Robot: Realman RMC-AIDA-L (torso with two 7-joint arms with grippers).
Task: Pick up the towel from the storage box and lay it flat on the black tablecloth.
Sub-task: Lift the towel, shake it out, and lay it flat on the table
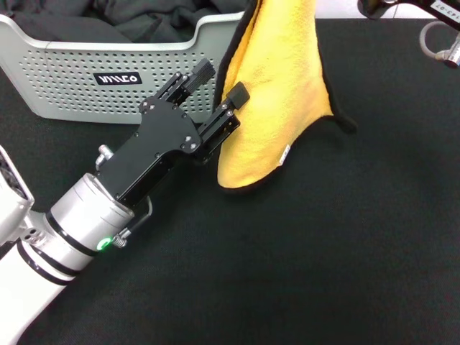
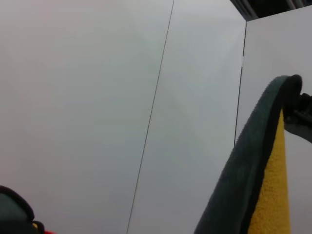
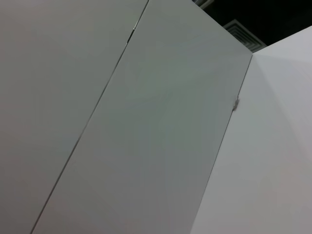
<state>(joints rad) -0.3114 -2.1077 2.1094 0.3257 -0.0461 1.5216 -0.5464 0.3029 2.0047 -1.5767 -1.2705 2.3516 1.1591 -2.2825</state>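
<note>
The towel [image 1: 280, 93] hangs upright with its yellow side facing me. Its lower edge and white care label [image 1: 284, 153] hang above the black tablecloth [image 1: 323, 251], just right of the storage box [image 1: 72, 79]. Its top runs out of the head view. In the left wrist view the towel [image 2: 273, 195] shows its grey and yellow sides, and its top corner is pinched by a dark part at the frame edge, my right gripper [image 2: 301, 114]. My left gripper [image 1: 219, 83] is open at the towel's left black edge, one finger in front of the cloth.
Crumpled black cloths [image 1: 144, 18] fill the storage box. Part of my right arm [image 1: 410, 7] and a white ring-shaped fitting [image 1: 438, 39] show at the back right. The tablecloth spreads wide in front and to the right.
</note>
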